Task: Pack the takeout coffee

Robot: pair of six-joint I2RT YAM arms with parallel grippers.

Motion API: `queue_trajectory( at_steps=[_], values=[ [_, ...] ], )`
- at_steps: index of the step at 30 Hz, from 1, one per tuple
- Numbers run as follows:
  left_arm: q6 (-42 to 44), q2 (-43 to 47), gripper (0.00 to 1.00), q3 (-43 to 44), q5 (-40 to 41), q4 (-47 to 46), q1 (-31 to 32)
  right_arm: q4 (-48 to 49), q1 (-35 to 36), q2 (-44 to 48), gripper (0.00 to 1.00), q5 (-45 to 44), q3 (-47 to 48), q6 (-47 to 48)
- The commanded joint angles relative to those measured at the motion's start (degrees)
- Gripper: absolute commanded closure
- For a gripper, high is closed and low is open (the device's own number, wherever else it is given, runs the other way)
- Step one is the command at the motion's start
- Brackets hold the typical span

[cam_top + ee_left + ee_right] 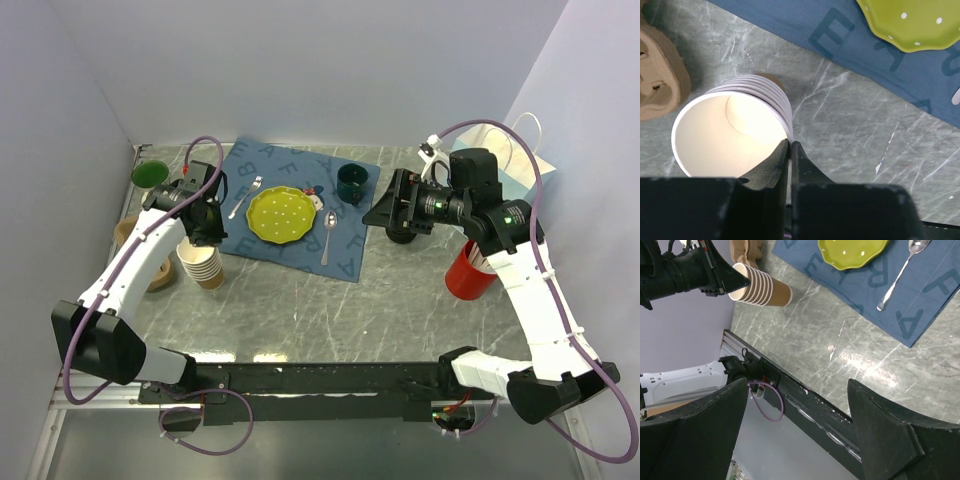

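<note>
Left claw point(790, 150) is clenched on the rim of the cup stack point(730, 135); I'd lift straight up, pinching lightly, so one cup peels off uncrushed. Farther off, right claw point(798, 385) hangs released; the takeout coffee isn't discernible, possibly beneath it

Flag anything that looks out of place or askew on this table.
Nothing spilled or toppled. One oddity: the left gripper pinches the rim of the lidless paper cup stack, not a lidded coffee.
</note>
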State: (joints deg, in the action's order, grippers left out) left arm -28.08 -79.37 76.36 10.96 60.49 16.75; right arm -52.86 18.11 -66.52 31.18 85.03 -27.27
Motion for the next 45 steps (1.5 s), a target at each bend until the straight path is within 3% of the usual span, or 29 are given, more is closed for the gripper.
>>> queue_trajectory(
  at_steps=[1, 17, 25, 37, 45],
  values=[
    [0.65, 1.94, 0.96, 0.72, 1.96, 0.59, 0.30, 3.38, -0.09, 1.83, 0.13, 1.16, -0.83, -0.59],
    [0.65, -0.08, 0.99, 8.81, 6.52, 6.39, 0.38, 4.52, 0.08, 2.27, 0.12, 1.78, -2.77, -1.65],
    [0.04, -2.10, 0.99, 11.79, 12.67, 11.40, 2.40, 6.54, 0.35, 1.66, 0.12, 2.75, -4.52, -3.14],
    [0.22, -2.54, 0.99, 13.64, 8.99, 9.74, 4.43, 7.42, 1.49, 0.25, 0.12, 2.83, -4.09, -3.67],
    [-0.93, -4.21, 0.99, 13.65, 13.55, 12.11, 5.66, 6.81, 1.58, 0.43, 0.12, 2.22, -4.18, -3.58]
  ],
)
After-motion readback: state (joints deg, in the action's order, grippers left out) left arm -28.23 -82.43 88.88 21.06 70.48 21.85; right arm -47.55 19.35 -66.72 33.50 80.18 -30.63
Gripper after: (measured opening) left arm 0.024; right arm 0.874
